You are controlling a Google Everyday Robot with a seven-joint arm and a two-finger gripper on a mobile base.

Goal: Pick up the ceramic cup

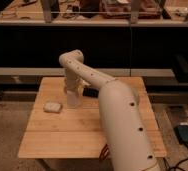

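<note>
Gripper (73,100) is a little above the counter (72,137), left-of-middle part; how the jaws stand, I cannot tell. The ceramic cup can't be told apart from that pale tip. A pale sponge-like block (52,107) lies just left of it.

The small plain white ceramic cup (74,102) stands upright on the wooden table (62,135), left of its middle; the gripper (72,95) comes down directly over it and partly hides it.
</note>
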